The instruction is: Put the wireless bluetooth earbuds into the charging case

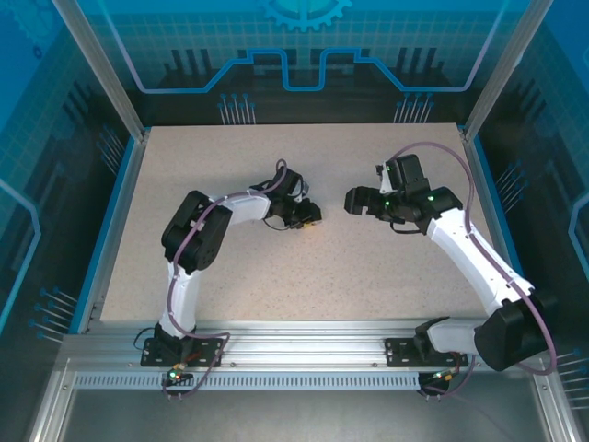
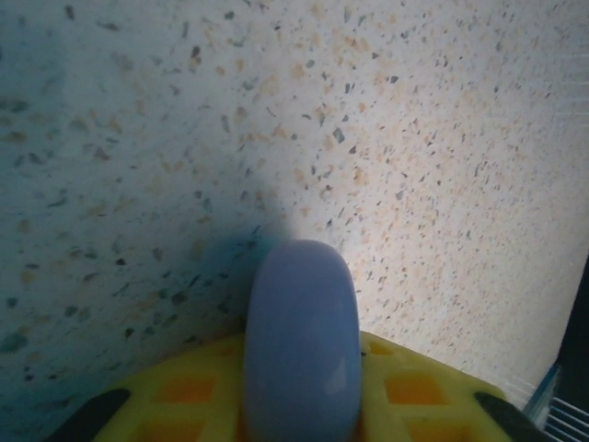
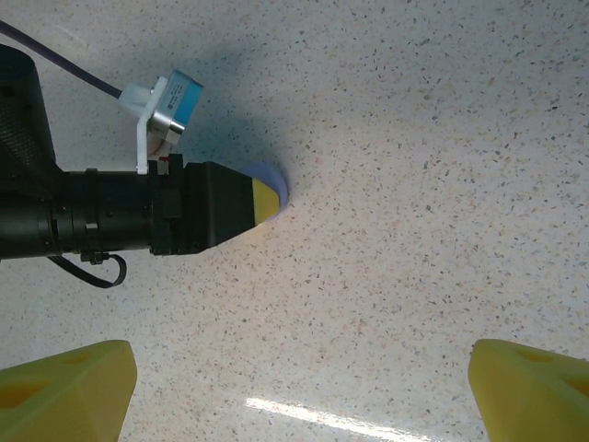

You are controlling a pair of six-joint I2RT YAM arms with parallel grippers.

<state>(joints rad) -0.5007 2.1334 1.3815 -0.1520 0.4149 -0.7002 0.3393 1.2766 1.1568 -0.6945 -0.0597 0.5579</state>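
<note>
A pale speckled table point(image 1: 276, 295) is seen inside a blue-lit enclosure with clear panels and aluminium posts. Near the middle of the table, the left pincer point(image 1: 310, 217) is lowered close to the surface. Between its yellow pads point(image 2: 184, 391) a lavender case point(image 2: 300, 341) is gripped on edge. The pads are pressed to both sides of it with no gap to be seen, and its rounded rim points away from the wrist. From the right wrist, the same case is glimpsed as a sliver behind the left pincer's yellow tip, just above the table.

The right pincer point(image 1: 355, 201) is held well above the table, to the right of the left one, and faces it. Its jaws are spread wide and nothing is held between its yellow fingers point(image 3: 64, 391).

The case appears shut, and whether any earbuds lie inside cannot be told. The step in hand is judged to be the handling of the case itself. The next move would call for the case to be steadied by the left pincer. The open right pincer could then be brought to its rim so the lid can be worked or the case taken over.
</note>
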